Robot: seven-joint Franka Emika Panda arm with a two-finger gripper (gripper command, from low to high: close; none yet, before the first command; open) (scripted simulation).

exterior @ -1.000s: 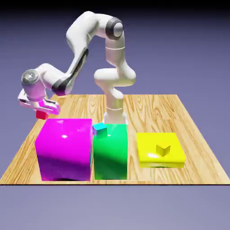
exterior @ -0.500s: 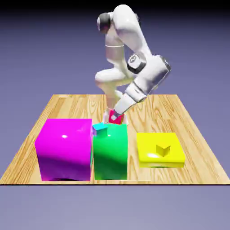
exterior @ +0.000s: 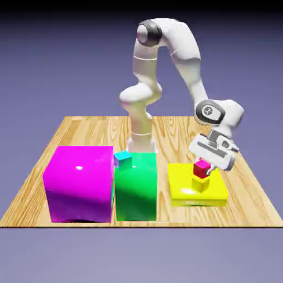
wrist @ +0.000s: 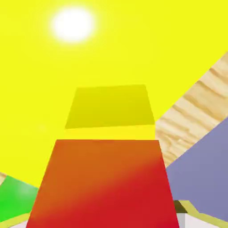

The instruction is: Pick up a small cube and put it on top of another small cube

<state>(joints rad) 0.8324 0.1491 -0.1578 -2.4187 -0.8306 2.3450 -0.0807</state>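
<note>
Exterior view: left of the yellow slab (exterior: 182, 190) a magenta block (exterior: 78, 182) and a green block (exterior: 136, 185) are seen, a tiny cyan cube (exterior: 123, 160) on the green one. On the slab, the red cube (exterior: 202, 168) is held clenched in the gripper (exterior: 205, 166), just above or touching the yellow cube (exterior: 200, 183); contact cannot be told. In the hand view, red cube (wrist: 102, 182) edges should be squared over yellow cube (wrist: 111, 107) before the grip is loosened.
</note>
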